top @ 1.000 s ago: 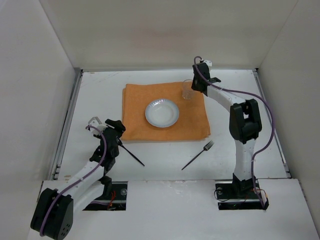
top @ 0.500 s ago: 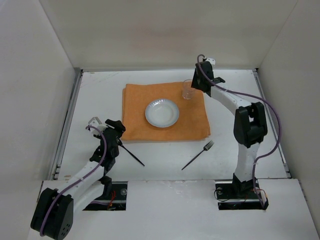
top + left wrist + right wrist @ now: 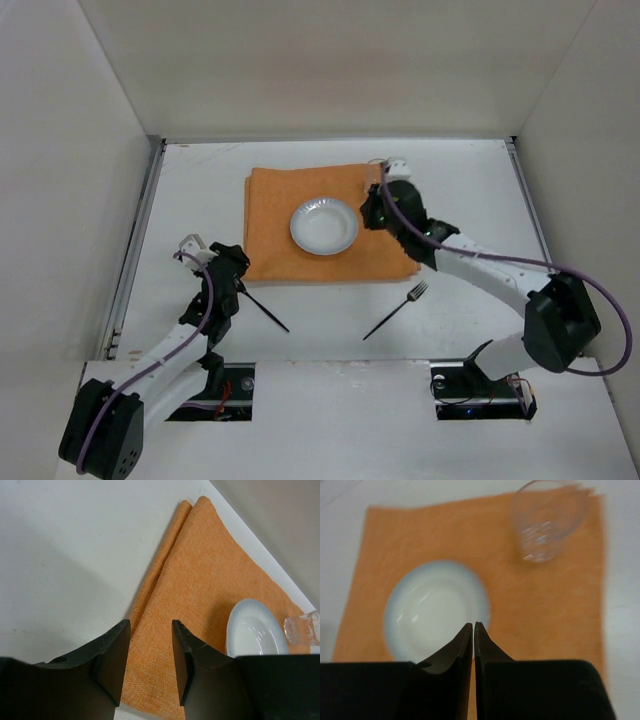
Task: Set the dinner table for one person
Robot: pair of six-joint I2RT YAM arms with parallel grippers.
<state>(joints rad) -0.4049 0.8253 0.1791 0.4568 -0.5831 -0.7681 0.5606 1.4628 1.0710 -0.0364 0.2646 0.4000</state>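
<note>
Orange placemat (image 3: 275,200), white plate (image 3: 324,226) and glass (image 3: 547,520) are laid on the bench (image 3: 200,190), which fills the space before both arms. The knife (image 3: 270,315) and fork (image 3: 405,303) lie unplaced on its near side. The left fingers (image 3: 112,655) stand apart, empty, by the placemat's corner; the right fingers (image 3: 462,647) are pressed together, empty, above the plate.

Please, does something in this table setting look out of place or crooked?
Yes. The fork and the knife lie slanted on the bare dinner table, at the near side of the orange placemat, not beside the plate. The glass seems upright on the placemat's far right corner, and nothing looks spilled.
</note>
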